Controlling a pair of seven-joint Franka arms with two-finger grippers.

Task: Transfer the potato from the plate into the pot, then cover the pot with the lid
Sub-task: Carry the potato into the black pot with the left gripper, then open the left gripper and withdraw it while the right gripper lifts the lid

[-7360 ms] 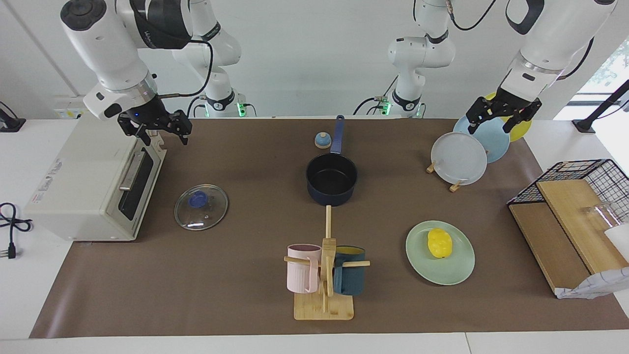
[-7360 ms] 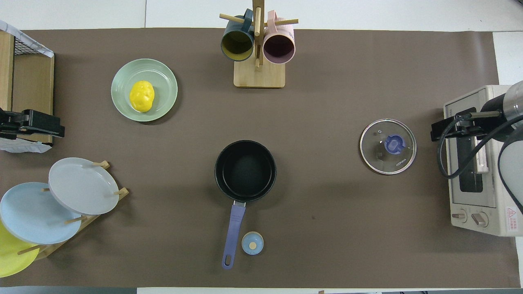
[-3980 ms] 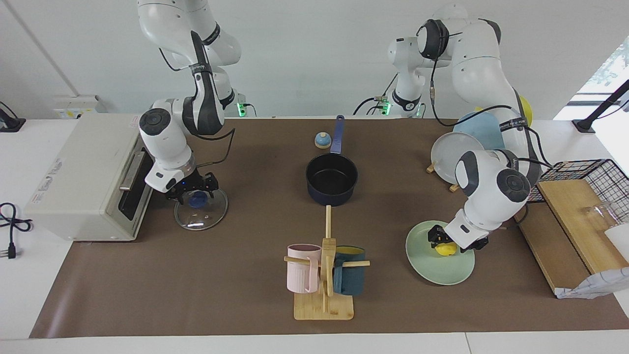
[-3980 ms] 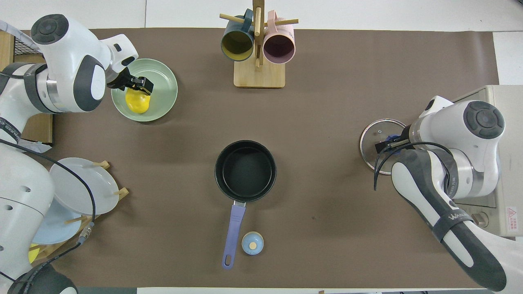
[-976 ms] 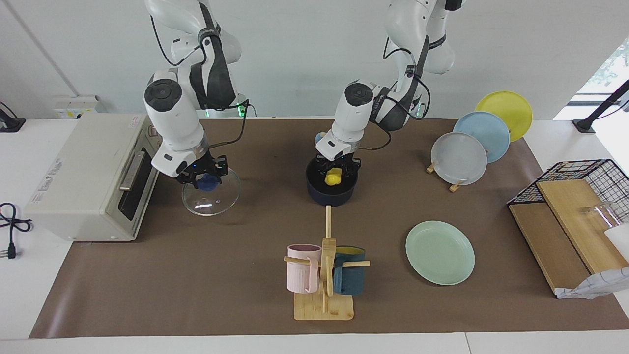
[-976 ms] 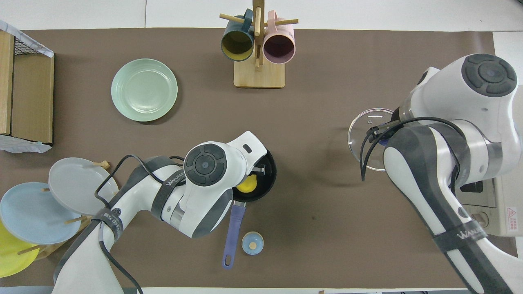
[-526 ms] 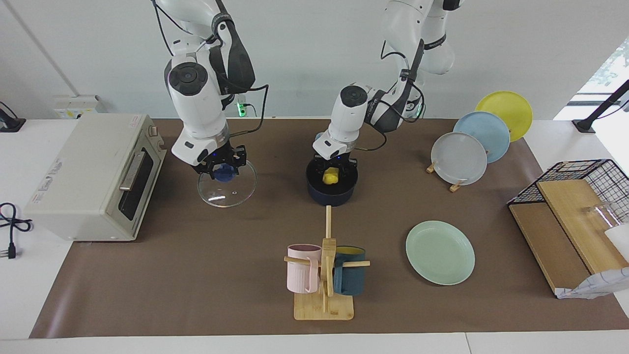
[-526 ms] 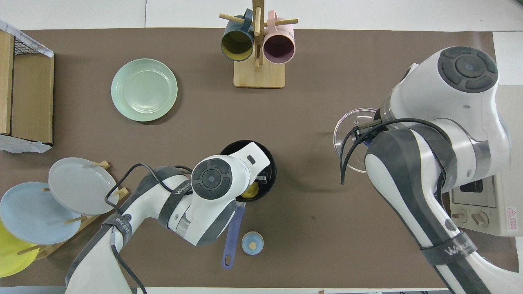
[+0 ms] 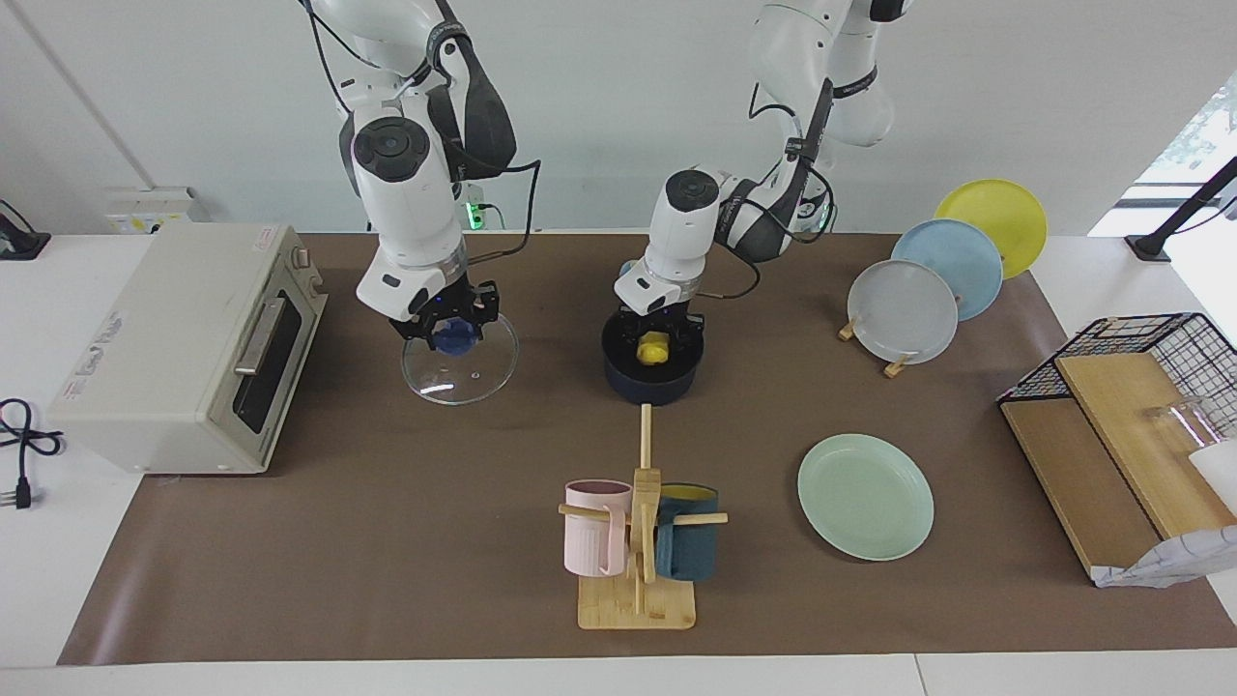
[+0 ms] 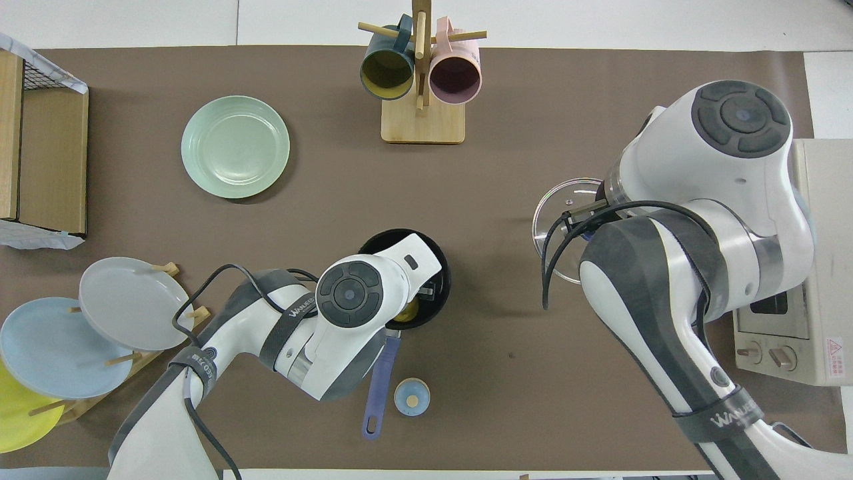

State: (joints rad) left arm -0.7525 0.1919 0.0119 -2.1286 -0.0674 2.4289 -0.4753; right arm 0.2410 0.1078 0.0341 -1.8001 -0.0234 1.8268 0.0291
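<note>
The navy pot (image 9: 652, 379) stands mid-table with its blue handle (image 10: 378, 380) toward the robots. My left gripper (image 9: 657, 340) reaches down into the pot's mouth, its fingers on either side of the yellow potato (image 9: 654, 349), which sits low inside the pot. A little of the potato (image 10: 408, 309) shows under my left wrist in the overhead view. My right gripper (image 9: 450, 327) is shut on the blue knob of the glass lid (image 9: 460, 369) and holds it in the air between the toaster oven and the pot. The mint-green plate (image 9: 865, 495) lies bare, farther from the robots, toward the left arm's end.
A wooden mug rack (image 9: 638, 541) with a pink and a dark blue mug stands farther from the robots than the pot. A small blue bell (image 10: 412, 397) sits beside the pot's handle. A toaster oven (image 9: 184, 348), a plate rack (image 9: 904, 309) and a wire basket (image 9: 1150, 353) line the table's ends.
My right arm has carried the raised lid sideways from beside the oven toward the pot. My left gripper has carried the potato from the green plate into the pot.
</note>
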